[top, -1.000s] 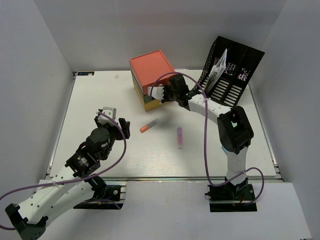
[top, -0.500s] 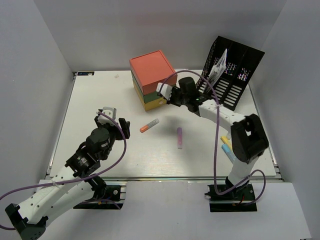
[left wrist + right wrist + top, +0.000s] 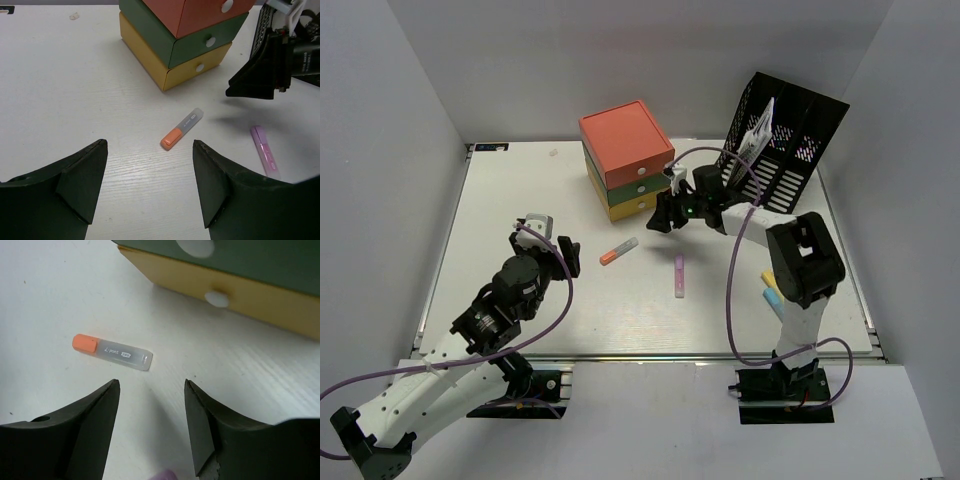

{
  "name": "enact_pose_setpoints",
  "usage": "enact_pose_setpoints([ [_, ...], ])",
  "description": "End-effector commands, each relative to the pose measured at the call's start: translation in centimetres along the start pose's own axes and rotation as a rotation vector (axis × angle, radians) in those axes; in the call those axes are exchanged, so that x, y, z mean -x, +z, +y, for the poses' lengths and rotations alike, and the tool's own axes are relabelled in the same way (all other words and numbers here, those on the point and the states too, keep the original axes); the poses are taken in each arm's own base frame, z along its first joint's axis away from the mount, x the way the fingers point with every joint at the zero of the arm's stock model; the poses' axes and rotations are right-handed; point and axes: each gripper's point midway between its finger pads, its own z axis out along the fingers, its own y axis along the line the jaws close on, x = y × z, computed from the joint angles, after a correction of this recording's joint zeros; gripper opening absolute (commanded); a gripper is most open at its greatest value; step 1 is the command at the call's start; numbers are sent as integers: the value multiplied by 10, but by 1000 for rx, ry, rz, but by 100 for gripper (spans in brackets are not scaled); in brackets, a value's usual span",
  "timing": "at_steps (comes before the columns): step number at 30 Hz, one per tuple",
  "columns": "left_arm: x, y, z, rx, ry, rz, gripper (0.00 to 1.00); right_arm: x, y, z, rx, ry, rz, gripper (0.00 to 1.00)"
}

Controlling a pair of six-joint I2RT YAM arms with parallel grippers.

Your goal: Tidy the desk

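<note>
Desk [image 3: 520, 200]: white, flat, filling the floor of the grey-walled enclosure beneath both arms. Right gripper [image 3: 150, 390] low over its middle, jaws parted with nothing between them, aimed at an orange-capped highlighter [image 3: 112, 352] lying flat just ahead of the fingertips. Just beyond, yellow bottom drawer of the drawer unit [image 3: 625, 160], green drawer above it and red on top, all pushed in. Near that gripper on the side toward the arm bases, a purple highlighter [image 3: 679, 275], apart from the orange-capped one. Left gripper [image 3: 149, 145] further left and nearer the front, likewise spread wide and empty, facing the same orange-capped highlighter from well apart. Toward the far right corner, a black mesh file rack [image 3: 790, 140] holding a white paper [image 3: 755, 135]. Beside the right arm's elbow, a yellow marker [image 3: 769, 279] and a blue marker [image 3: 773, 300] on the tabletop.
</note>
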Motion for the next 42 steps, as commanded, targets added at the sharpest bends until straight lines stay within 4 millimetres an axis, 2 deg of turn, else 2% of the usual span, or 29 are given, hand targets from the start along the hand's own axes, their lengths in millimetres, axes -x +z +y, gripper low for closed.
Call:
enact_pose_setpoints([
  [1, 1, 1, -2, -6, 5, -7, 79, 30, 8, 13, 58, 124, -117, 60],
  [3, 1, 1, -2, -7, 4, -9, 78, 27, 16, 7, 50, 160, -130, 60],
  [4, 1, 1, -2, -6, 3, -7, 79, 35, 19, 4, 40, 190, -157, 61],
  [5, 0, 1, -2, -6, 6, -5, 78, 31, 25, -1, 31, 218, -155, 61],
  [10, -1, 2, -1, 0, 10, -2, 78, 41, 37, -18, -46, 322, -239, 61],
  [16, -3, 4, -2, 0, 14, 7, 79, 33, 48, -41, -117, 447, -262, 58],
  [26, -7, 7, -4, -1, 25, 23, 79, 30, 62, -47, -86, 585, -316, 54],
  [35, -9, 8, -2, 9, 29, 26, 79, 47, 71, -45, -46, 607, -349, 50],
  [42, -9, 9, 0, 21, 30, 28, 79, 45, 77, -50, -67, 614, -346, 46],
])
